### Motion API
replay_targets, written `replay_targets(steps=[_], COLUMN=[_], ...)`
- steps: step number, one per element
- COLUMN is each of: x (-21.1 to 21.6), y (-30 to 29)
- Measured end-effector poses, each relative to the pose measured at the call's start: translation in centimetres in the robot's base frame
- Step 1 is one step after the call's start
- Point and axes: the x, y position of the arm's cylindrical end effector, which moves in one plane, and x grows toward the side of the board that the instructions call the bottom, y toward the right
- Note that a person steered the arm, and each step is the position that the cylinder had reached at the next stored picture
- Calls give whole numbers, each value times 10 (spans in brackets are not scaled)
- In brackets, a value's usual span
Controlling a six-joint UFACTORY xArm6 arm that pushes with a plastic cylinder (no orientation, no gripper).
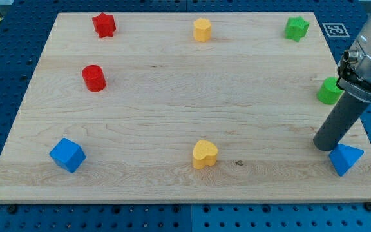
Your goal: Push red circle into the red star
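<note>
The red circle stands near the board's left side. The red star stands above it near the view's top left, a clear gap between them. My tip rests on the board at the far right, just left of and above the blue triangle and below the green block. It is far from both red blocks.
A yellow hexagon stands at top centre and a green star at top right. A blue cube stands at bottom left and a yellow heart at bottom centre. The wooden board lies on a blue perforated table.
</note>
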Motion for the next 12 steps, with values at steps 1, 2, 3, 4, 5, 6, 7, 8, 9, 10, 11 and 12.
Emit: replay_targets(steps=[1, 2, 3, 4, 5, 6, 7, 8, 9, 10, 11, 12], x=[0, -4, -22, -31, -46, -58, -58, -71, -126, -130, -99, -72], y=[1, -25, -84, -153, -230, -304, -385, -451, -463, -424, -411, -405])
